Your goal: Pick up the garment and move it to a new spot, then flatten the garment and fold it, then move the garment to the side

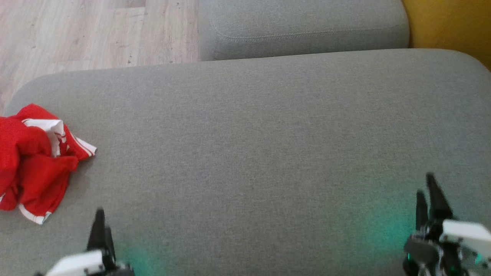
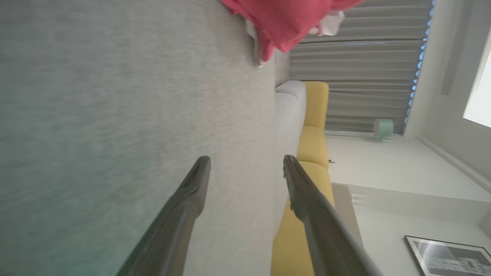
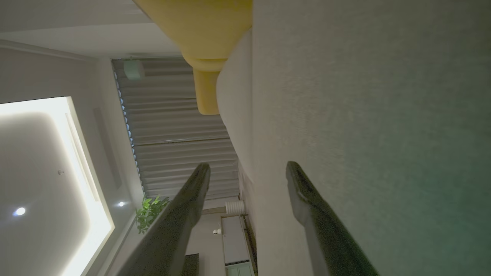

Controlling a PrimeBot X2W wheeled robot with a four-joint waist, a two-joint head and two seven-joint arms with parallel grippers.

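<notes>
So the red garment (image 1: 36, 161) with the white trim is sitting in a crumpled heap at the far left edge of the big grey sofa cushion (image 1: 268, 145), not flattened at all. The left pincer (image 1: 102, 226) is low over the cushion, near the right side of the heap but not touching it. Its wrist view has both fingers (image 2: 188, 207) spread wide with nothing between them. The right pincer (image 1: 425, 188) is way over on the other side, well apart from the cloth, also gaping and empty. There's a second grey cushion (image 1: 303, 27) behind, wood floor (image 1: 76, 38) at the far left, and yellow upholstery (image 1: 452, 23) in the far right corner.
</notes>
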